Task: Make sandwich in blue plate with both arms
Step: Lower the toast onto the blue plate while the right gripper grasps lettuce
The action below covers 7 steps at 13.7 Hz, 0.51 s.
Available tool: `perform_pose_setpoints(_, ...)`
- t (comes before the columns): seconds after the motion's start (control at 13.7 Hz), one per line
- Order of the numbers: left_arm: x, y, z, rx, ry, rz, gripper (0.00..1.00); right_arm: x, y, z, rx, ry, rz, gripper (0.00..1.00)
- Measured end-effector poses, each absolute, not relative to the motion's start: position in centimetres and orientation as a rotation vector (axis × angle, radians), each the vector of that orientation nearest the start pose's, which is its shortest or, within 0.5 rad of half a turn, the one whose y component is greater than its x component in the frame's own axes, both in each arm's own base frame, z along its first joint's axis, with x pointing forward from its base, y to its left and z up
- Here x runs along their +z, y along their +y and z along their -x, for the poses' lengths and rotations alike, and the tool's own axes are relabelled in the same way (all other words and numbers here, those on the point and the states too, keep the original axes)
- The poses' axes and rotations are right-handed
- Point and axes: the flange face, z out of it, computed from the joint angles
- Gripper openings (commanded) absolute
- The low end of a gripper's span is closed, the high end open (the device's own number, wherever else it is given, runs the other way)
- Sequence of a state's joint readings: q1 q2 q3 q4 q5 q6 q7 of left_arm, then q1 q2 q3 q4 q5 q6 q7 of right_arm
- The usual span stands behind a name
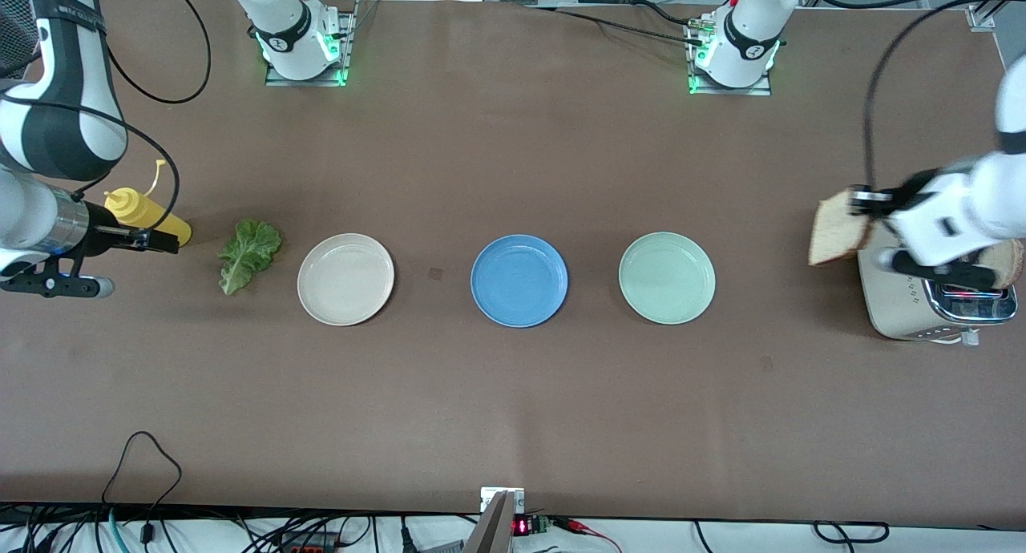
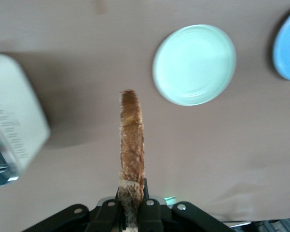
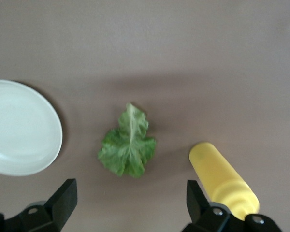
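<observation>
Bread slice [image 1: 838, 231], square, light brown w/ darker crust, is pinched on edge by left gripper [image 1: 870, 204] over table beside cream toaster [image 1: 922, 308]. Round medium-blue plate [image 1: 519, 280] sits bare at table centre, btwn cream-white plate [image 1: 345, 279] & pale mint-green plate [image 1: 667, 277]. Crinkled green lettuce leaf [image 1: 248, 253] lies toward right arm's end, beside yellow squeeze bottle [image 1: 148, 217]. Right gripper [image 3: 130, 203] hangs spread wide over that end, holding nothing.
</observation>
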<state>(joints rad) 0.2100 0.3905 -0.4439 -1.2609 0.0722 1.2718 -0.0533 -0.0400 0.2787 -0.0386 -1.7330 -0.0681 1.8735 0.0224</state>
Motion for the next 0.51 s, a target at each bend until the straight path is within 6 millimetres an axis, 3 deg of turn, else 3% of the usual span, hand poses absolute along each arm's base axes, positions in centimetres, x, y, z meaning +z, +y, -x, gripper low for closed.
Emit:
perform_pose_setpoints(0.07, 52.5, -12.7, -61.3, 0.531, 0.256, 3.133, 0.01, 38.8, -5.4, -61.6, 0.184, 0.123, 3.203, 1.00)
perform_pose_setpoints(0.22, 50.3, -18.9, -60.6, 0.485, 0.243, 3.168, 0.01, 35.6, -6.0, -60.9, 0.102, 0.133, 3.204, 1.00)
perform_pose_setpoints(0.51, 45.1, -26.4, -60.5, 0.504, 0.128, 3.317, 0.01, 31.1, -6.6, -60.5, -0.024, 0.152, 3.201, 1.00)
